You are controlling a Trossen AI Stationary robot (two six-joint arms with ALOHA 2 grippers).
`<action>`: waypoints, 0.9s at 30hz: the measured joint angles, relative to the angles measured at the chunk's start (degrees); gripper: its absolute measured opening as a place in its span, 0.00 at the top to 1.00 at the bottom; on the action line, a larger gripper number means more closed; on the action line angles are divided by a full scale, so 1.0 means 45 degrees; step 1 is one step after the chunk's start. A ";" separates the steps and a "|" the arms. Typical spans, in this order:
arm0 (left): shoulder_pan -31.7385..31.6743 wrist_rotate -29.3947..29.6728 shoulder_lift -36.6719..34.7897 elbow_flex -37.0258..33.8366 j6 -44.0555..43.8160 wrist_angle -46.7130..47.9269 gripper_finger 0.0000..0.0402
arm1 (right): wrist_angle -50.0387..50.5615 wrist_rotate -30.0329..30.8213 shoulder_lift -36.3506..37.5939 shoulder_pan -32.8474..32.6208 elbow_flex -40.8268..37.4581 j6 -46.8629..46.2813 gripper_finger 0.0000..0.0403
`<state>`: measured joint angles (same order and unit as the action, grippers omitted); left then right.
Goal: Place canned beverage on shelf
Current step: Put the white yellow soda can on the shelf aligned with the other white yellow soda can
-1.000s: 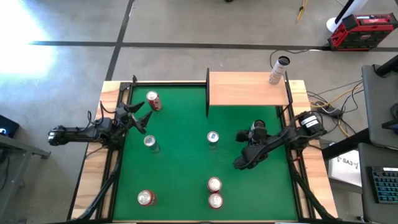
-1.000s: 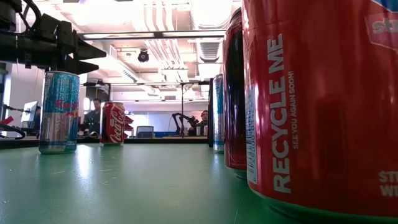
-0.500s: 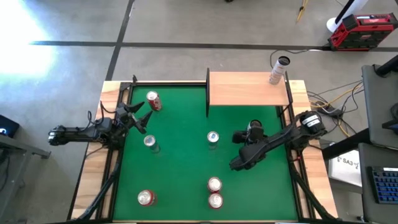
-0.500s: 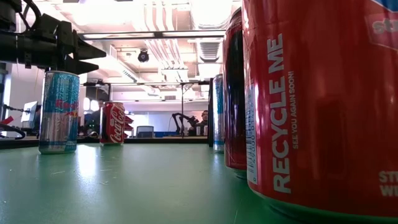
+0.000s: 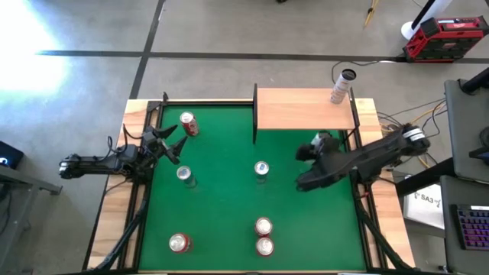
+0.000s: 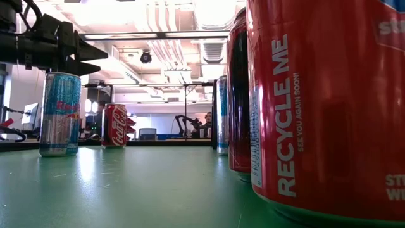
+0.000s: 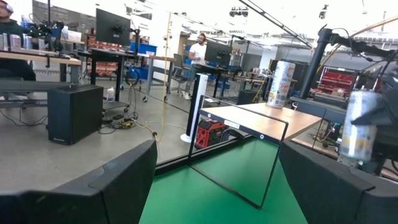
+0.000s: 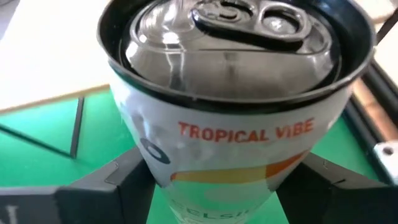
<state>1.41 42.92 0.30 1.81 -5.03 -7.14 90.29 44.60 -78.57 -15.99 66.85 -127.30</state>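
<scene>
Carrying a white can [image 8: 236, 124] clamped in your right gripper [image 5: 315, 147] beside the shelf [image 5: 304, 109], you next lift it over the edge; left gripper [image 5: 170, 142] waits part-open.

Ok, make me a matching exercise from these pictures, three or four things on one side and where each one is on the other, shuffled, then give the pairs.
Things:
1. Tall can
2. White can
3. Red Coca-Cola can
4. Left gripper

Places:
A. held in the right gripper just in front of the shelf
B. standing on the shelf's back right corner
C. on the green felt near the back left corner
D. at the table's left edge, holding nothing

Pairs: 1-B, 2-A, 3-C, 4-D
</scene>
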 joint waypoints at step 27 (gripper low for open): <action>0.0000 0.0000 0.0000 0.0004 -0.0001 -0.0013 0.19 | -0.0071 0.2671 0.2363 0.5352 0.0788 0.7189 0.35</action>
<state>1.41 42.92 0.29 1.83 -5.04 -7.20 89.97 56.61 -67.93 8.09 70.40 -94.95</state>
